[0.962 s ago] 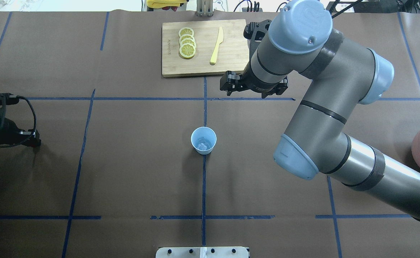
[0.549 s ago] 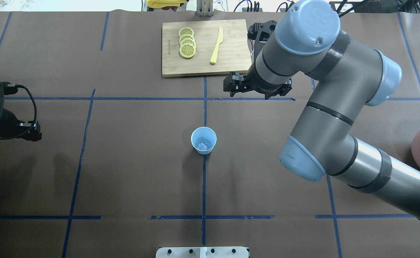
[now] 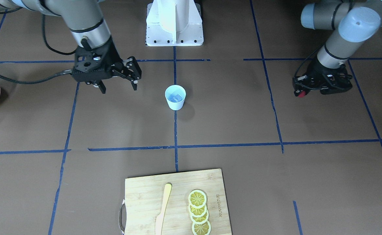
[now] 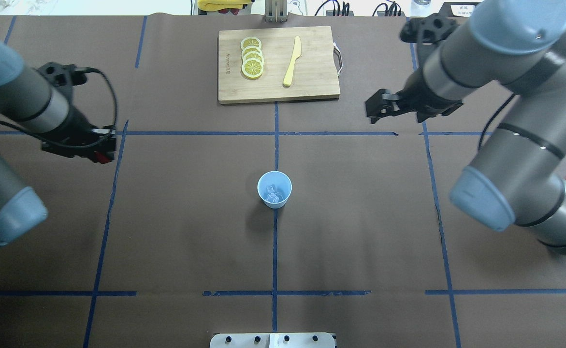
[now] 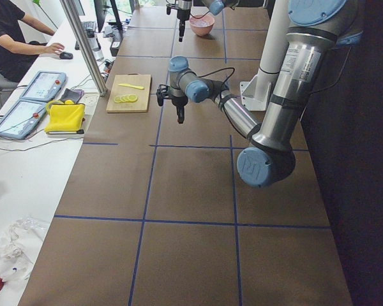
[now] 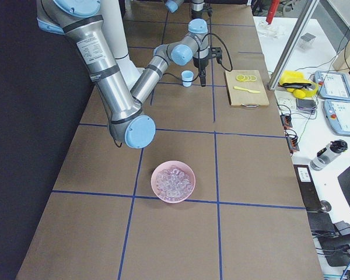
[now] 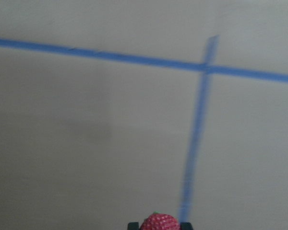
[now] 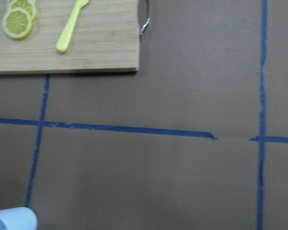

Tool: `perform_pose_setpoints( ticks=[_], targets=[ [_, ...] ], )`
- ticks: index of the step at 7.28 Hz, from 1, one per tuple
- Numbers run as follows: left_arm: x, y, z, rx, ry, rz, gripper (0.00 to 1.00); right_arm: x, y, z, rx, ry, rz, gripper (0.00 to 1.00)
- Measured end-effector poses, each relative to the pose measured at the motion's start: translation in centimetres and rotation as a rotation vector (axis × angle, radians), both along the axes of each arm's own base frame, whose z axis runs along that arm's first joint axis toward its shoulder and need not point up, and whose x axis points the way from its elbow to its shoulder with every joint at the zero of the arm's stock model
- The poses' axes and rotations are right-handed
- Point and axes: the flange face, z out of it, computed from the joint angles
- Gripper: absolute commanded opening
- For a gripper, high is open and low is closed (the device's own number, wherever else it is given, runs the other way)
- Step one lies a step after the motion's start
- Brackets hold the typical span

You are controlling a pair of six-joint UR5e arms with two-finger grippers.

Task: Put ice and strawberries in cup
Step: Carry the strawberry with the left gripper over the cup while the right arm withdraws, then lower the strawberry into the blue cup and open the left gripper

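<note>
Berry step in hand: the left gripper [image 4: 100,154] pinches the 1 strawberry [image 7: 159,223] well left of the pale blue cup [image 4: 274,189], ice cubes [image 4: 273,196] lie inside it, the right gripper [image 3: 119,88] hangs spread and empty, so next the berry needs carrying over the rim and releasing.

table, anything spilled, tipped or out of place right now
Nothing stands out. The cup stands upright with ice inside, none spilled around it. The lemon slices lie in a neat overlapping row on the cutting board beside the knife. The left gripper holds the strawberry.
</note>
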Motion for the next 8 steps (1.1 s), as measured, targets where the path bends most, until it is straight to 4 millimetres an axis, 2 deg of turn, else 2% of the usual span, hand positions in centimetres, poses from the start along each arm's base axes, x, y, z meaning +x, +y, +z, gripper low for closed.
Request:
perform_pose_setpoints(
  ticks=[1,2,3,4,6,8],
  targets=[
    [3.5,0.9,-4.3,-0.016,0.019,0.01,0.0,4.1,-1.2,3.6,0.011,0.037,-0.019,0.99],
    [6.7,1.6,-7.8,-0.019,0.033,0.015,0.0,8.8,-2.7,7.6,0.017,0.072,-0.043,0.99],
    [9.9,1.9,-10.6,-0.023,0.041,0.022,0.0,13.6,-4.3,11.7,0.014,0.089,-0.074,0.99],
    [12.5,2.1,-12.9,-0.028,0.047,0.027,0.0,17.4,-5.4,15.3,0.013,0.096,-0.103,0.99],
    [17.4,3.8,-16.2,-0.035,0.045,0.03,0.0,23.6,-6.9,21.3,0.019,0.103,-0.15,0.99],
    [20.5,4.6,-17.6,-0.038,0.035,0.038,0.0,28.1,-7.6,25.5,0.028,0.074,-0.184,0.99]
  ],
)
